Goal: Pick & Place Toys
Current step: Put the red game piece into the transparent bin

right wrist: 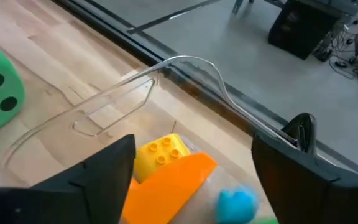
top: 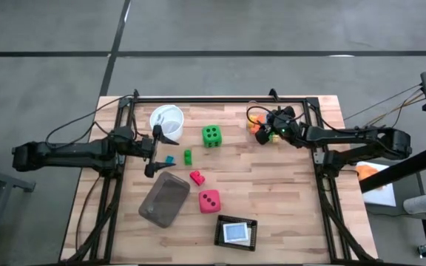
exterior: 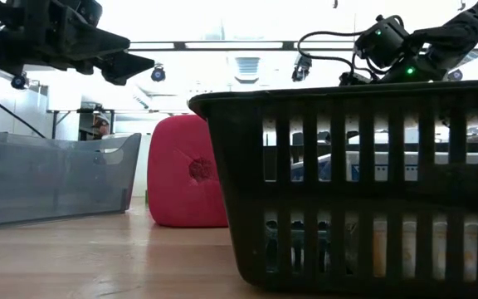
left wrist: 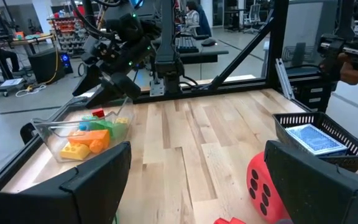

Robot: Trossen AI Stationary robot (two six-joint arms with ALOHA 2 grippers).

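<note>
My left gripper [top: 156, 151] is open and empty, above the table near a white bowl [top: 166, 118]. Just to its right lie a blue brick [top: 169, 159] and a green brick [top: 188, 156]. A red brick [top: 197, 177], a pink-red die [top: 209, 200] and a green die [top: 211, 136] rest on the table. My right gripper [top: 270, 129] is open and empty above a clear plastic box [right wrist: 123, 93] at the far right. The box holds yellow [right wrist: 160, 152], orange [right wrist: 173, 180] and blue [right wrist: 236, 202] bricks. It also shows in the left wrist view [left wrist: 82, 134].
A flat grey tray [top: 165, 199] lies near the table's front, left of the pink-red die. A black basket [top: 237, 232] holding a card box stands at the front edge. A black frame [top: 220, 99] runs round the table. People show in the room behind.
</note>
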